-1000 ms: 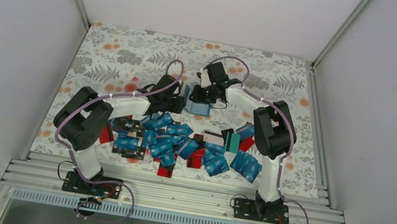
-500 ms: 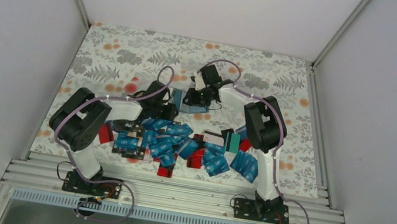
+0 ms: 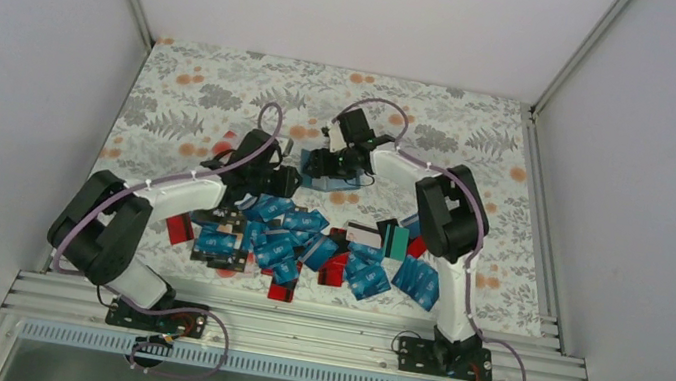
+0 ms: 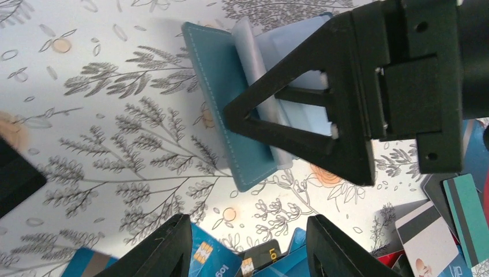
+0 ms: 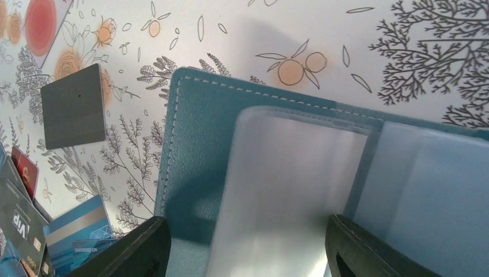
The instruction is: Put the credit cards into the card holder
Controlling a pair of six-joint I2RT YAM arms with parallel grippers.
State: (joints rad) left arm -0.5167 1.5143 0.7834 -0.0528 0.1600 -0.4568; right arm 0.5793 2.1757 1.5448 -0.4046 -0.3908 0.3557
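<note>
The card holder (image 4: 225,92) lies open on the flowered cloth, teal cover down, clear sleeves (image 5: 288,190) facing up. My right gripper (image 5: 248,254) hangs open just above it, its fingers either side of one clear sleeve and holding nothing. In the top view this gripper (image 3: 318,162) sits over the holder (image 3: 327,185). Just left of the holder, my left gripper (image 3: 287,180) is open and empty (image 4: 248,254), above the far edge of the pile of credit cards (image 3: 296,240). A blue chip card (image 4: 202,259) shows between its fingers, on the cloth below.
The cards spread across the near half of the cloth, mostly blue, with red (image 3: 281,289), black (image 3: 217,215) and one teal-green (image 3: 396,240). A dark grey square (image 5: 72,107) lies left of the holder. White walls enclose the cloth on three sides.
My right gripper has opened and shifted left over the holder, which now lies spread flat. My left arm has drawn back toward the near left, its gripper moving off the holder.
</note>
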